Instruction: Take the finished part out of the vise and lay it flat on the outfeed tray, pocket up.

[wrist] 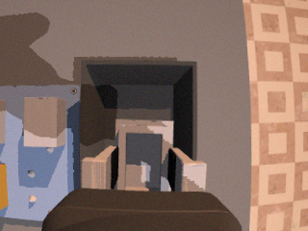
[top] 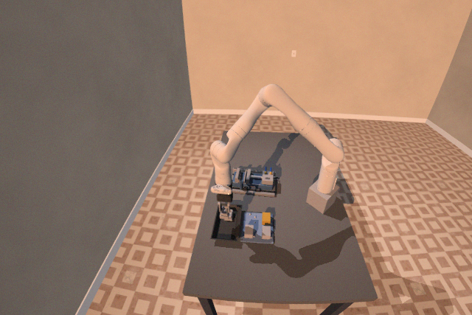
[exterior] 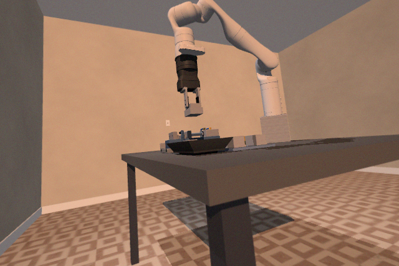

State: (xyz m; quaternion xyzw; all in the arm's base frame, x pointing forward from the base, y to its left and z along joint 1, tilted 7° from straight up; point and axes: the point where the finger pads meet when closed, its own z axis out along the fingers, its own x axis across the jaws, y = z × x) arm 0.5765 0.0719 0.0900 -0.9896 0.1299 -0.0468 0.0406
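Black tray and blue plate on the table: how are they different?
The black tray is dark with raised walls; the blue plate is flat and pale. The fingers hold a block above the tray; other blocks stand on the plate. Both sit side by side on the table.
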